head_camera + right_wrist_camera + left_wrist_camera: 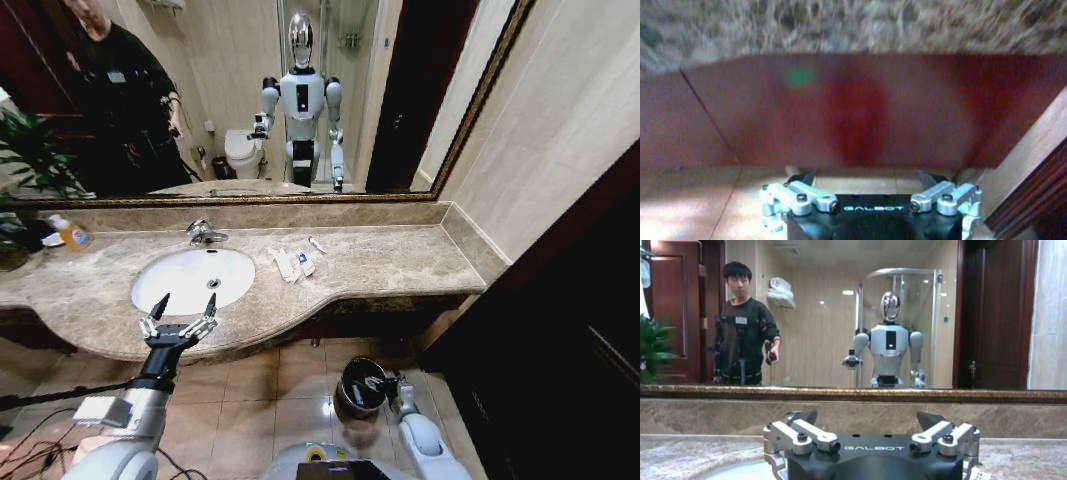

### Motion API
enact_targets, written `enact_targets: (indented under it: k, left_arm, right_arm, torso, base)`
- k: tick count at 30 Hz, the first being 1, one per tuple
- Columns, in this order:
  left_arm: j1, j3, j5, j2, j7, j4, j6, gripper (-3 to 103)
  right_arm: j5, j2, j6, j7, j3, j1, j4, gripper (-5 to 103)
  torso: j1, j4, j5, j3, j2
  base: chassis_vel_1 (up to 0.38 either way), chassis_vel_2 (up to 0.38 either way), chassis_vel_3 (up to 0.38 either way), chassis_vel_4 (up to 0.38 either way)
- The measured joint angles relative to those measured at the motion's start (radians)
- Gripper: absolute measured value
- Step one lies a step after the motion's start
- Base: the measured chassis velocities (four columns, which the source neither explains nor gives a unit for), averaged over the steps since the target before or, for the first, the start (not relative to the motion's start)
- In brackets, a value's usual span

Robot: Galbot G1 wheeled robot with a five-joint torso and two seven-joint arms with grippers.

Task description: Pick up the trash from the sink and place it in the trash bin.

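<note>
- The left gripper (178,312) hangs at the front edge of the counter, just before the sink (193,279), its fingers spread wide with nothing between them.
- In the left wrist view the gripper body (873,447) carries the word "GALBOT" in pale letters.
- The right gripper (385,382) is low beside the trash bin (358,386) on the tiled floor, under the counter's edge; its fingers (802,179) are parted and hold nothing. "GALBOT" also reads on its body.
- The trash (293,263), white tubes and sachets, lies on the counter (400,265) just right of the sink, with a thin white stick (317,244) near it.
- An orange-yellow bottle (72,235) stands at the counter's far left; its label is too small to read.
</note>
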Motion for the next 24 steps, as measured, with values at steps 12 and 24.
enact_targets:
  k: [12,24]
  left_arm:
    - [0.0,0.0,0.0,0.0,0.0,0.0,0.0,100]
    - [0.0,0.0,0.0,0.0,0.0,0.0,0.0,100]
  right_arm:
    - [0.035,-0.02,-0.021,0.071,0.0,-0.184,0.416,100]
    - [0.108,-0.071,-0.129,0.165,-0.057,-0.193,0.745,100]
  torso:
    - [0.0,0.0,0.0,0.0,0.0]
    - [0.0,0.0,0.0,0.0,0.0]
  base:
    - [0.0,0.0,0.0,0.0]
    - [0.0,0.0,0.0,0.0]
